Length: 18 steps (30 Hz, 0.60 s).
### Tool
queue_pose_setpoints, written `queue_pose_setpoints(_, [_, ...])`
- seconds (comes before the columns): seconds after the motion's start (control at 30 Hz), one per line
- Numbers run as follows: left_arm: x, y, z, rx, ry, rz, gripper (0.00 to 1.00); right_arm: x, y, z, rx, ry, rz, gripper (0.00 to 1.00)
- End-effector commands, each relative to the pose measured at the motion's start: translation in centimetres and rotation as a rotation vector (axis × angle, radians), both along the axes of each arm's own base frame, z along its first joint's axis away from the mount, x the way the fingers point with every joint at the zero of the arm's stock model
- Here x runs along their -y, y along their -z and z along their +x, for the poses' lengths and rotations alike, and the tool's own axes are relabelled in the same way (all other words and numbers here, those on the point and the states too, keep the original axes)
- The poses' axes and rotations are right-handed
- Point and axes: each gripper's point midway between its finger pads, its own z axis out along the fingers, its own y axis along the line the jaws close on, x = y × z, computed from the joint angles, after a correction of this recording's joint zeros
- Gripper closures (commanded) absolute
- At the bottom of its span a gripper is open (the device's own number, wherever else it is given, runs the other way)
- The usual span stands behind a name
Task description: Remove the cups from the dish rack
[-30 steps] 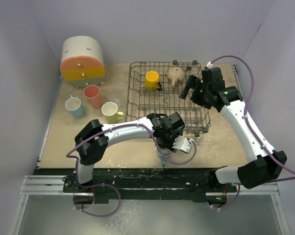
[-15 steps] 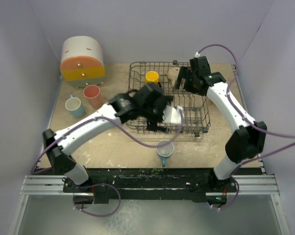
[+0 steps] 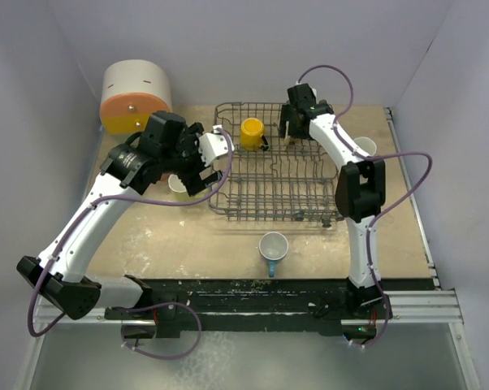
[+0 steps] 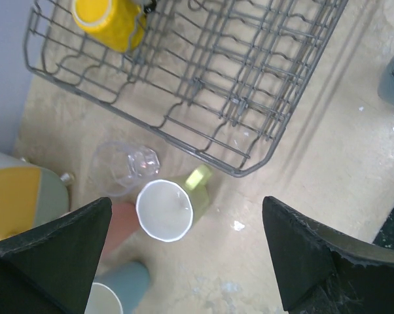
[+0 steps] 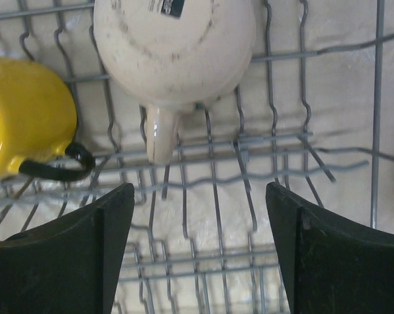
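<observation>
The dish rack (image 3: 279, 188) holds a yellow mug (image 3: 252, 132) and an upturned tan mug (image 5: 174, 46). My right gripper (image 3: 293, 123) hangs open just above the tan mug, whose handle (image 5: 159, 134) points toward the open jaws (image 5: 200, 255). My left gripper (image 3: 197, 166) is open over the table left of the rack, nothing between its fingers (image 4: 187, 261). Below it stand a yellow-green mug (image 4: 167, 209), a clear glass (image 4: 128, 163), a salmon tumbler (image 4: 122, 219) and a blue mug (image 4: 115, 291). Another blue mug (image 3: 273, 246) stands before the rack.
The rounded white, orange and yellow drawer box (image 3: 133, 96) stands at the back left corner. A pale cup (image 3: 364, 147) sits on the table right of the rack. The right arm stretches over the rack's right side.
My left arm left the blue mug at the front, opened, and swung back-left to the cups beside the rack. My right gripper moved left along the rack's back to the tan mug.
</observation>
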Motion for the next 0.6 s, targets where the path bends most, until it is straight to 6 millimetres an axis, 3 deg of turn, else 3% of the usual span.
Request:
queue_pose_setpoints(0.0, [-1.2,-0.1,-0.8,-0.021,-0.052,-0.028,0.01,0.4,-1.8,2.7,0.087,0.032,-0.029,0.18])
queue_pose_setpoints(0.27, [-1.5,0.3,-1.5,-0.047,-0.066,-0.038,0.01,-0.3,1.5,4.3,0.071,0.046,-0.010,0.23])
queue_pose_setpoints(0.57, [-1.9,0.6,-2.1,-0.045,-0.067,-0.040,0.01,-0.7,1.6,5.2,0.097,0.034,-0.024,0.43])
